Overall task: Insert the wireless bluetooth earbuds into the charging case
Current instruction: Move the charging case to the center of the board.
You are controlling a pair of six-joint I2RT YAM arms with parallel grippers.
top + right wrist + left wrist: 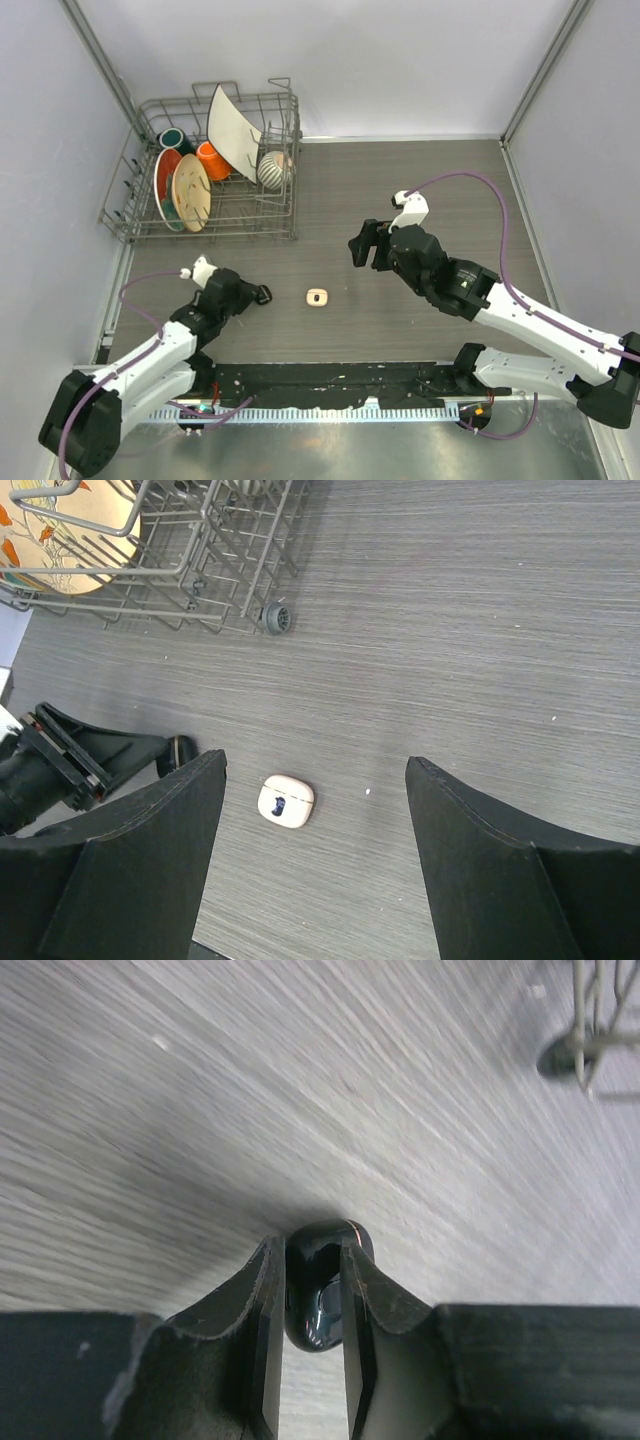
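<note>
A: Jaws on the left gripper — together or apart?

B: Clamped on a small dark glossy piece, rounded, poking out just past the fingertips, low over the table. Whether it is a black earbud or a dark case I cannot tell, even this close. The right gripper hangs higher, its fingers spread wide, holding nothing.

A: And the case?

B: A cream charging case lies flat on the table between the two grippers, near the left one's tips and touching neither. It has a dark mark on top. Whether it is open, or what sits in it, is too small to read. I can pick out no loose earbuds.

A: So how would you do this step well?

B: My guess is that the dark piece is meant to go to the case. Go slowly and keep the grip square, because a slick rounded thing could squirt out. Line it up over the case before lowering. The case looks light and would likely skid, so the right gripper could steady it.

A: Surface and room?

B: Grey wood-grain top, smooth and matte — little to stop sliding. Pale walls close it in. A wire dish rack with plates stands in the far left corner, well apart from the work.
</note>
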